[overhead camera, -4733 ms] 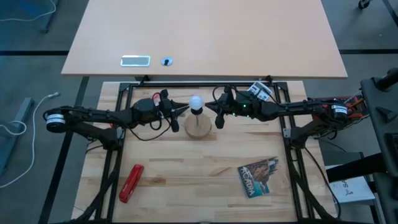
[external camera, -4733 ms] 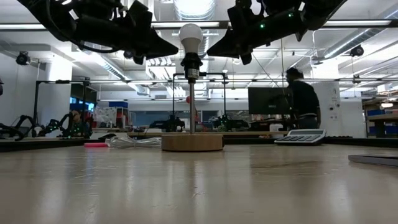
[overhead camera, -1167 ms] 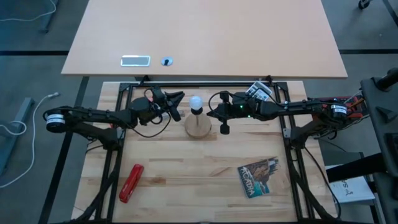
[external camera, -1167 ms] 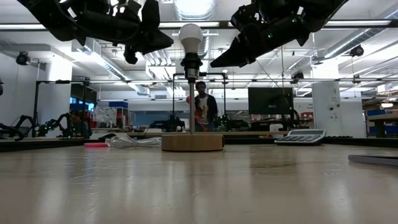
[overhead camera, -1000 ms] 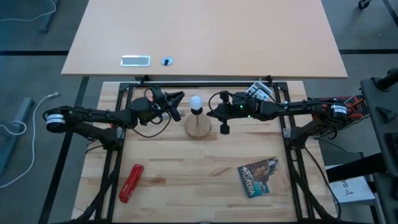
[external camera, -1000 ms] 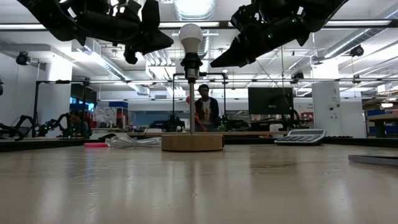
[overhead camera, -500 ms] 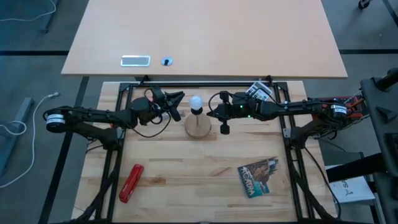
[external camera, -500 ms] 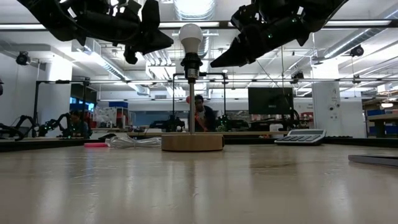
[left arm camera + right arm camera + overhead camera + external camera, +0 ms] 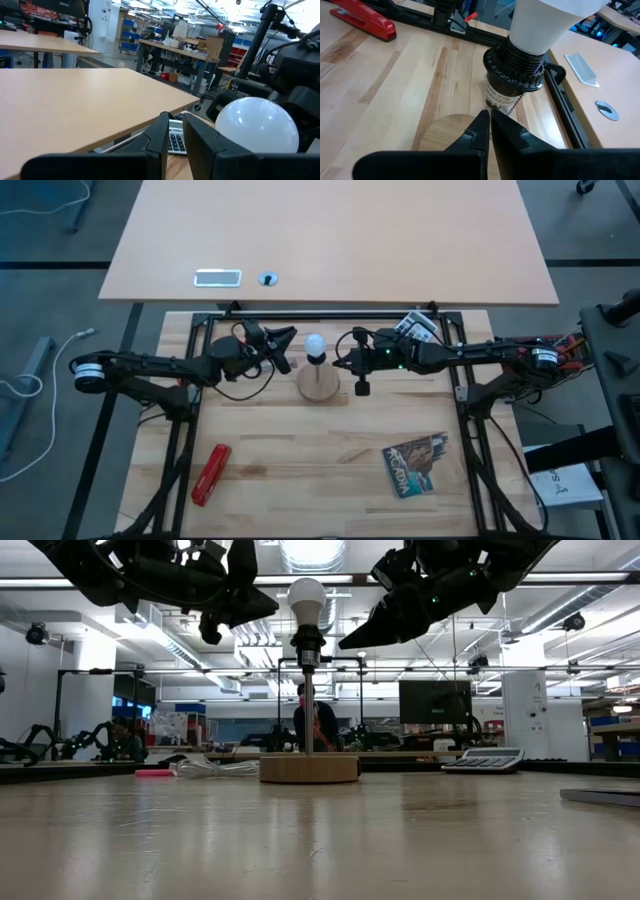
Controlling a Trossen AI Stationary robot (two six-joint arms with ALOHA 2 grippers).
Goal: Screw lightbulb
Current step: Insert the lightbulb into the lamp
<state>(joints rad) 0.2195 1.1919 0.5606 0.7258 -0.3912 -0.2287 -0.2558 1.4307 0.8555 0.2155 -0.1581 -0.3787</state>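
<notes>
The right gripper (image 9: 356, 364) hung just beside the lightbulb (image 9: 315, 344) on its right, its two dark fingers (image 9: 481, 131) drawn together with nothing between them. The left gripper (image 9: 282, 348) sat on the opposite side, also clear of the bulb, its fingers (image 9: 161, 131) slightly parted and empty. Neither touched the glass.

The lightbulb stood upright in the black socket (image 9: 514, 75) atop the thin post rising from the round wooden base (image 9: 309, 769) — in the right wrist view its neck met the threaded collar squarely, so the bulb looked seated, though how tightly could not be told.

The risks from here were mostly of contact. With both arms flanking the bulb at its own height, a sideways drift of either one might knock the head and tip the whole stand, since the base merely rests on the wooden table (image 9: 300, 460). If more turning were needed, closed fingers would first have to spread — a grip taken off-centre on the smooth round head would likely slip, or tilt the thread and cross it.
</notes>
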